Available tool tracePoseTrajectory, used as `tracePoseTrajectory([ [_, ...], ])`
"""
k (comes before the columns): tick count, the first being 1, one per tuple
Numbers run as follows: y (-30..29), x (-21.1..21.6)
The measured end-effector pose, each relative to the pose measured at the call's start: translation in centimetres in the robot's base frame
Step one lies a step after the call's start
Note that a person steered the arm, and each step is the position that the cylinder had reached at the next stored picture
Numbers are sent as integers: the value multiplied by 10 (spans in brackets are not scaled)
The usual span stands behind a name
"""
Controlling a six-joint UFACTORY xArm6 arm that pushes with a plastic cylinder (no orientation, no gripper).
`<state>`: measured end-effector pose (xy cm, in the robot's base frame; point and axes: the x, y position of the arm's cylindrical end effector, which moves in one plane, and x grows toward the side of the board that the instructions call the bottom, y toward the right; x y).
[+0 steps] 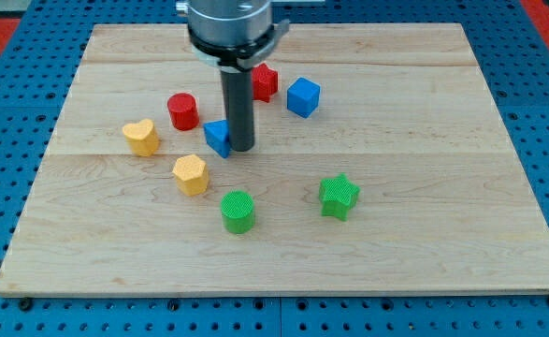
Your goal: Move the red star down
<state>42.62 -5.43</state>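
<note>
So, down near the view's bottom, the green cylinder point(238, 211) is sitting on the wooden board point(442, 253), and it is the block closest to the bottom edge. The green star point(339, 197) is sitting to its right, a little higher up in the view. The yellow block point(190, 174) with flat sides is sitting up and to the left of the green cylinder, quite near it. The yellow heart point(141, 137) is lying farther up and farther left.

Straight above the green cylinder, the dark rod is standing upright, and my tip point(241, 148) is resting on the board. A small blue block point(218, 138) is sitting just to the left of the tip, right against the rod; its shape is hard to make out because the rod is hiding part of it. The red cylinder point(182, 110) is standing above and to the left of that blue block.

The red star point(265, 82) is peeking out from behind the rod, higher up than the tip and a bit to the right, well above the green cylinder. The blue cube point(303, 96) is sitting just to the right of the red star.

The arm has no hand, only the rod, so nothing is being pinched.
</note>
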Motion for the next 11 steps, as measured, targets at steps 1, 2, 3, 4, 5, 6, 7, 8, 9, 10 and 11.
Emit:
tracePoseTrajectory([
  [1,-3,-19],
  [2,-7,-63],
  [3,-23,-90],
  [4,-23,-135],
  [5,24,-167],
  [6,39,-146],
  [7,42,-118],
  [8,42,-93],
  [9,47,-100],
  [10,78,-133],
  [11,116,-104],
])
